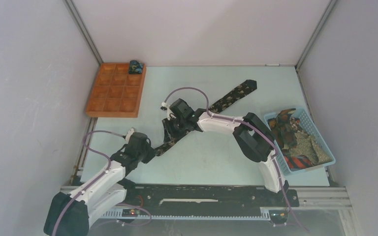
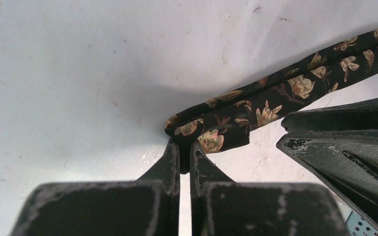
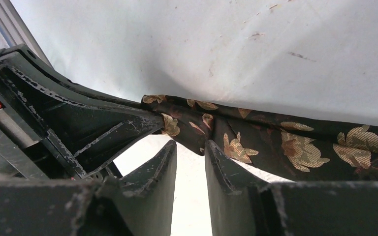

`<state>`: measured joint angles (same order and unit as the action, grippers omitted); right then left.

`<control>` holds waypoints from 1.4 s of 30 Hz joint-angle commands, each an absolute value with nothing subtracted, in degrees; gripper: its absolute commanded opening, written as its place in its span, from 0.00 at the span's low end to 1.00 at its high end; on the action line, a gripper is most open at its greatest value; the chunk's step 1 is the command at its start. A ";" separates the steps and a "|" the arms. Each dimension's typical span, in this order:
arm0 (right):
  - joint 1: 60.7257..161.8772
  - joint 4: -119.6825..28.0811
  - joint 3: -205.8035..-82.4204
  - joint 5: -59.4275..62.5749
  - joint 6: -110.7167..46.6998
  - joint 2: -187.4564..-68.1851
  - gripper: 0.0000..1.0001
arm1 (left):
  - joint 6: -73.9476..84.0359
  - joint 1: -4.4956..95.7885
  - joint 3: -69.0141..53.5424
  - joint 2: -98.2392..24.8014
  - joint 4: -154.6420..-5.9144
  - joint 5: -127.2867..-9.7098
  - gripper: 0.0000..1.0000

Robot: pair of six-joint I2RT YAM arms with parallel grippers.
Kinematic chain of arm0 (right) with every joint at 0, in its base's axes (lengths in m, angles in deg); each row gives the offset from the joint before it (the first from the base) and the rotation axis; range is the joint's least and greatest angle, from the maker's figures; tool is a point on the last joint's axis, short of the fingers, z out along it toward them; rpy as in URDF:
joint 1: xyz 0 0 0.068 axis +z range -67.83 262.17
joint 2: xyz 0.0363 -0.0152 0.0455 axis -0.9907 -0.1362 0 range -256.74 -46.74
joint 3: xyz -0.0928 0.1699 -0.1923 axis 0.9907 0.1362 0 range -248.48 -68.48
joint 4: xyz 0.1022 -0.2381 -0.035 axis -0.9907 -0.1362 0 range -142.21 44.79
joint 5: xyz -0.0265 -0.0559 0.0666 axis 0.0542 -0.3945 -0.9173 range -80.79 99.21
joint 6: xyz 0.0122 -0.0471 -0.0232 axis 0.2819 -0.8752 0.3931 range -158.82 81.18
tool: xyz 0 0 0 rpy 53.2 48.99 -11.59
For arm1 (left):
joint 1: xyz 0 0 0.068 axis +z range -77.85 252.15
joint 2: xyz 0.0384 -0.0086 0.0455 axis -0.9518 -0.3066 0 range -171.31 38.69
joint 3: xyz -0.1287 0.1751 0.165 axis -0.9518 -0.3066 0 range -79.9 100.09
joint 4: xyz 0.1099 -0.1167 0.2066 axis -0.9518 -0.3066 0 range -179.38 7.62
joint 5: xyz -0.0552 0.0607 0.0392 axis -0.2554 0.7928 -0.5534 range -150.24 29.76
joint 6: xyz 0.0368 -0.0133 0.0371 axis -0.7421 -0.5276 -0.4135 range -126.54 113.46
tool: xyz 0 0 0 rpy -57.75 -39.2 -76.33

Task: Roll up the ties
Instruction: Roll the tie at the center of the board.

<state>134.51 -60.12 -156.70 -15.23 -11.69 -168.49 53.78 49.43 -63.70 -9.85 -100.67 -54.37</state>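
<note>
A black tie with tan leaves (image 1: pixel 226 101) lies diagonally across the table, its wide end at the back right. My left gripper (image 1: pixel 151 150) is shut on its folded near end, and the left wrist view shows the fabric (image 2: pixel 256 105) pinched between the fingertips (image 2: pixel 173 152). My right gripper (image 1: pixel 170 129) is right beside it over the same end. In the right wrist view its fingers (image 3: pixel 216 157) stand a little apart, astride a fold of the tie (image 3: pixel 275 140). A dark rolled tie (image 1: pixel 136 66) sits in the orange tray's back right compartment.
The orange compartment tray (image 1: pixel 109 93) stands at the back left. A blue mesh basket (image 1: pixel 321 142) at the right edge holds several loose ties (image 1: pixel 285 130). Grey walls close in the table on three sides. The two grippers are nearly touching.
</note>
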 commanded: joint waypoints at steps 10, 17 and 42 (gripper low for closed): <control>137.07 -60.70 -159.63 -14.16 -12.03 -170.49 0.24 | 51.21 49.24 -60.11 -6.36 -107.21 -52.59 0.00; 137.39 -60.46 -159.69 -14.29 -11.87 -172.77 0.21 | 51.30 49.27 -58.65 -4.80 -108.76 -53.36 0.00; 139.35 -62.80 -165.28 -14.94 -11.63 -175.57 0.19 | 50.37 49.21 -50.09 -5.84 -112.59 -56.37 0.00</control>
